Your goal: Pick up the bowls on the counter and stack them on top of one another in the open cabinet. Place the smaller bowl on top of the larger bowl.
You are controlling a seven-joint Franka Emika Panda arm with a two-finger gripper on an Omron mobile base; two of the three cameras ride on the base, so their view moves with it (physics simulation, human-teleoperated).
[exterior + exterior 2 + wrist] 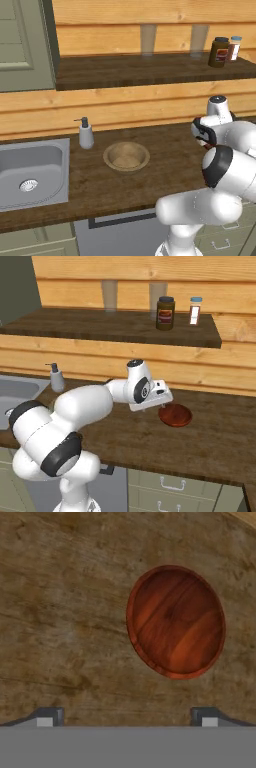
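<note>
Step in hand, judged: approach to the smaller bowl (175,622), first pick not yet made. Smaller bowl upright on the surface (220,441), right of the sink (30,175), well apart from the larger bowl (126,155). Larger bowl upright too, just beside the soap dispenser (85,133). Open cabinet (150,70) floor bare of bowls; jar (165,313) and small bottle (195,310) at its right end.

Gripper (127,716) above the surface, jaws spread wide, holding nothing. Bowl off-centre in the hand view, toward its upper right; height over the rim hard to judge from here.

Next move calls for: shift to bring one jaw over the rim, descent, close on the wall. Larger bowl probably should go into the cabinet first, given stacking order.
</note>
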